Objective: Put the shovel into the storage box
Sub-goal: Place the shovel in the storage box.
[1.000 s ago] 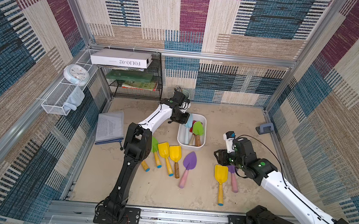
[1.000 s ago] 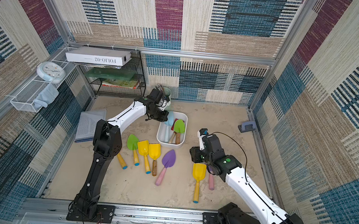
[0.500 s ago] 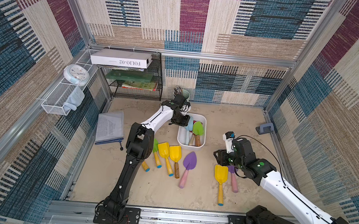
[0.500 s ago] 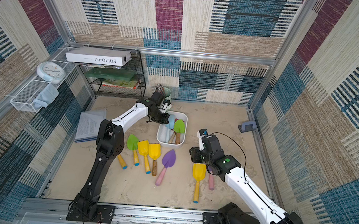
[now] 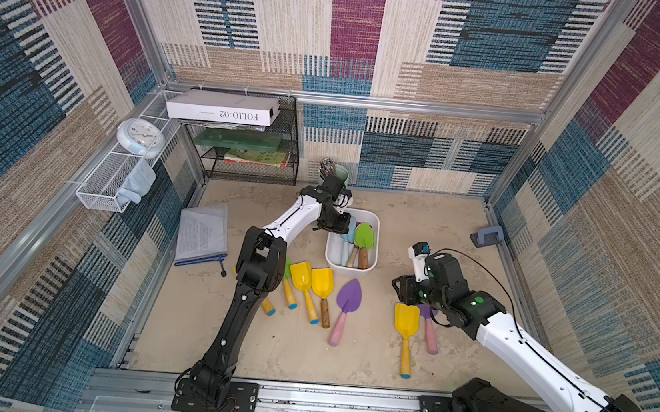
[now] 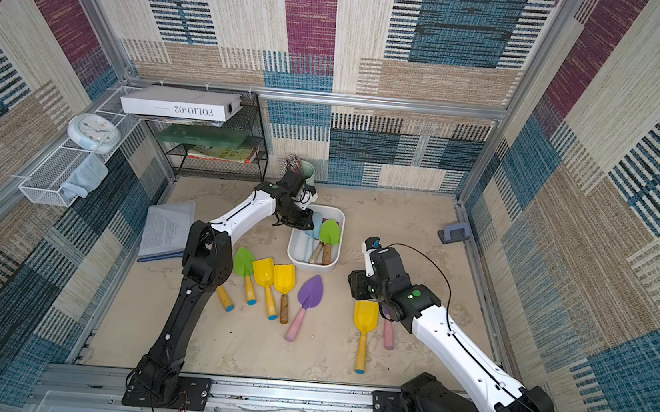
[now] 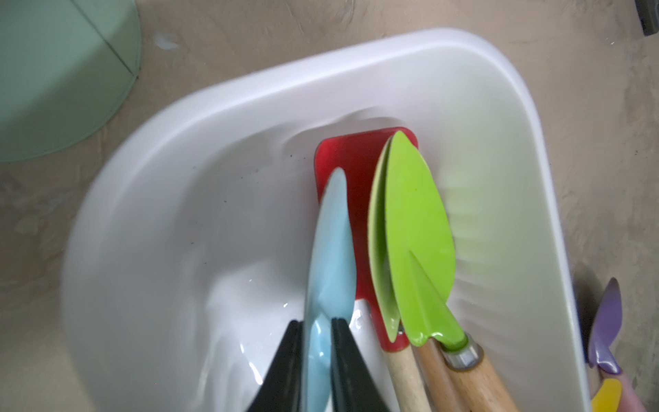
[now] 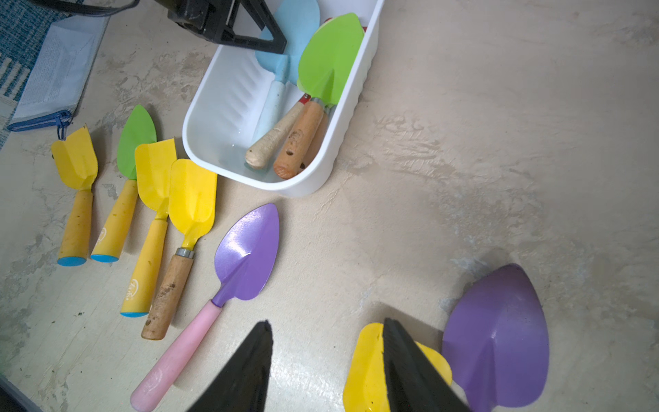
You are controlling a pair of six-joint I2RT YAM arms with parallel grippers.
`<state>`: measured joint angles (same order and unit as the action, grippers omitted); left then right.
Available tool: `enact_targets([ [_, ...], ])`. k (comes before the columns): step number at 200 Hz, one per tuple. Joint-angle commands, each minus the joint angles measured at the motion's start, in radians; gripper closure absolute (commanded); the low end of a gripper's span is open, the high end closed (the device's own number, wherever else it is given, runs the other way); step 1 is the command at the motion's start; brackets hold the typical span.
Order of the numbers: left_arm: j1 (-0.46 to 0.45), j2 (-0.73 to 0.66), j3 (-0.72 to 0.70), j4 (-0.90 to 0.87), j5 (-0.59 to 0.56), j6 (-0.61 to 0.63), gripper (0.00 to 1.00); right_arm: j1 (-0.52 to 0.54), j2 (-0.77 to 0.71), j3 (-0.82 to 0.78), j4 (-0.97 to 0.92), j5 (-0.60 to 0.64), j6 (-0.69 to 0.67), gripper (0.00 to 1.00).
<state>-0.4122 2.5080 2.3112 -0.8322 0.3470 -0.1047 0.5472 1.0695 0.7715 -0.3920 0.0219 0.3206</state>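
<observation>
**Left gripper moved down at the box, blue shovel between its jaws**

Since a second ago my left gripper has moved down at the far corner of the storage box. My right arm has not moved.

Farthest left, the mint-green cup stands just beside the box, clear of me. My left jaws are narrow, one on each side of the pale blue shovel. I cannot tell whether they are pinching it or have just let go. That shovel is inside the box, on edge, its blade over the red shovel and beside the green shovel.

I think the risk is in pulling back. If a finger is rubbing the blade, I could lift the shovel back out or tip it onto its neighbours. The light box might also slide.

Seven shovels lie on the table near the box, among them a purple shovel with a pink handle.

On the right, my right gripper is wide and empty. One of its fingers is over the blade of a yellow shovel, which lies just beside a second purple shovel. Closing from here could catch only the blade's edge, so it slips out or knocks into its purple neighbour.
</observation>
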Motion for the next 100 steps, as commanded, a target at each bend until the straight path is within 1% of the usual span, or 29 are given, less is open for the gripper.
enact_targets([
  [1, 0.004, 0.008, 0.008, -0.030, -0.038, -0.001, 0.67, 0.000, 0.000, -0.001, 0.013, 0.004, -0.008, 0.46],
  [16, 0.005, 0.008, 0.014, -0.033, -0.041, -0.005, 0.60, 0.001, -0.002, -0.001, 0.012, 0.003, -0.007, 0.46],
  [54, 0.000, -0.002, 0.036, -0.044, -0.037, -0.025, 0.51, 0.000, -0.008, 0.000, 0.003, 0.011, -0.008, 0.46],
  [69, -0.006, -0.012, 0.044, -0.044, -0.037, -0.029, 0.45, 0.000, -0.012, 0.000, -0.001, 0.014, -0.010, 0.46],
  [100, -0.018, -0.029, 0.068, -0.055, -0.047, -0.035, 0.39, -0.001, -0.021, 0.001, -0.008, 0.018, -0.009, 0.46],
])
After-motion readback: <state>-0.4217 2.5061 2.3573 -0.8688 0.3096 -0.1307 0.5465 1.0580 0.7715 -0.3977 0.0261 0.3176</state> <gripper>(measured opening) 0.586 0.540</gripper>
